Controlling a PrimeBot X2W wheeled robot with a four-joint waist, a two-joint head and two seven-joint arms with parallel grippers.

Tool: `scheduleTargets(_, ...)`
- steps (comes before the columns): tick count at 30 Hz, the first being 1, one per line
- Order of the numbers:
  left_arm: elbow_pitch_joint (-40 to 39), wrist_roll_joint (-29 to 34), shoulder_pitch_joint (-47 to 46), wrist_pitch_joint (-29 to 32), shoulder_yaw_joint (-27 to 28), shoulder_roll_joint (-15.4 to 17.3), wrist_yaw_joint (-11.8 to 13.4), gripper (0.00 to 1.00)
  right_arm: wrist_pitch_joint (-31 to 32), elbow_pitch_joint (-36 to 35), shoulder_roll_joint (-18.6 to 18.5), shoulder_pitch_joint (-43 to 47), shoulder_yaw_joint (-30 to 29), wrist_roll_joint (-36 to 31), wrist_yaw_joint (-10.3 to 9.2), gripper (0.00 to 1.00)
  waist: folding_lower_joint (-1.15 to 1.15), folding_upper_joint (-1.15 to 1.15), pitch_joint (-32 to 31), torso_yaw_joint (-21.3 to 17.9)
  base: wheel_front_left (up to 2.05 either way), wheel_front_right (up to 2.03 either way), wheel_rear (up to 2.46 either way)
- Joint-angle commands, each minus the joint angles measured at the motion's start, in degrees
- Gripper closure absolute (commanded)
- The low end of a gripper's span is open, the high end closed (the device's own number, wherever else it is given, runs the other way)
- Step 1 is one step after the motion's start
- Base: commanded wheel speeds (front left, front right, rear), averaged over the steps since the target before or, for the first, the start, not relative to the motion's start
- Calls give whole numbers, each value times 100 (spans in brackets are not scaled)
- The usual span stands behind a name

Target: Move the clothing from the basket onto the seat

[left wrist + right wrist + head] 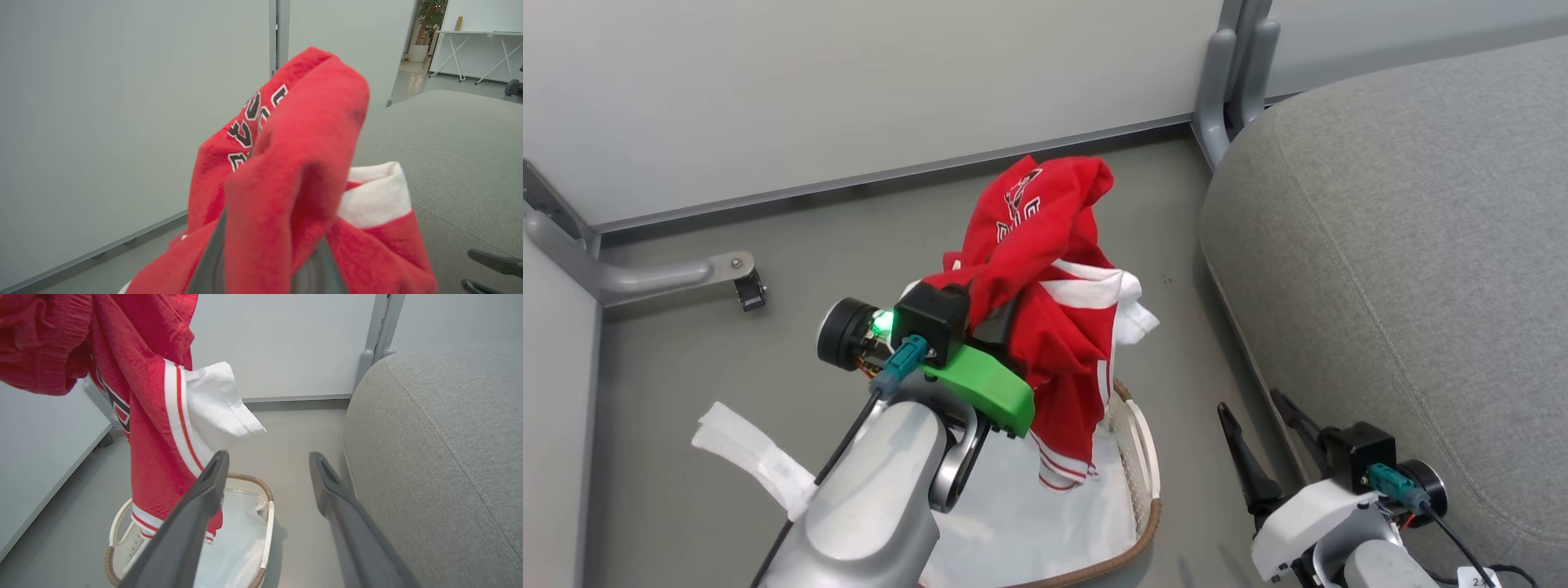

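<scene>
The clothing [1054,327], red with white trim, striped hem and dark outlined lettering, hung bunched from the left gripper [271,228], which was clamped on a fold. Its long axis ran vertical, hem pointing down over the basket [1147,457] beside the seat [1405,245]. The right gripper [267,457] stood wide open, empty.

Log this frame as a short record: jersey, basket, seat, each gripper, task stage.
jersey: lifted, draped over left gripper, hem hanging above basket
basket: on floor, white liner inside
seat: right of basket, no jersey on it
left gripper: shut on jersey
right gripper: open, holding nothing, beside seat
stage: jersey raised, not yet placed
</scene>
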Motion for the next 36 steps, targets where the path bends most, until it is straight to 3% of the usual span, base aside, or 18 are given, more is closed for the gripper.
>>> scheduleTargets(1,-103,-13,60,-33,52,15,3,100,-12,15,-9,98,6,-48,-4,0,1,0,-19,-6,0,0,0)
scheduleTargets(18,-507,-92,-231,-33,170,16,68,100,-12,-172,33,63,110,-44,-4,0,1,0,-44,-20,0,0,0)
scheduleTargets(30,-481,-97,-265,-33,126,16,74,100,-11,-1459,-137,-902,1095,560,-3,0,1,0,80,25,0,0,0)
scheduleTargets(36,-496,-140,-254,-33,77,16,74,100,-10,-1497,-319,-1457,1440,801,-3,0,1,0,89,63,0,0,0)
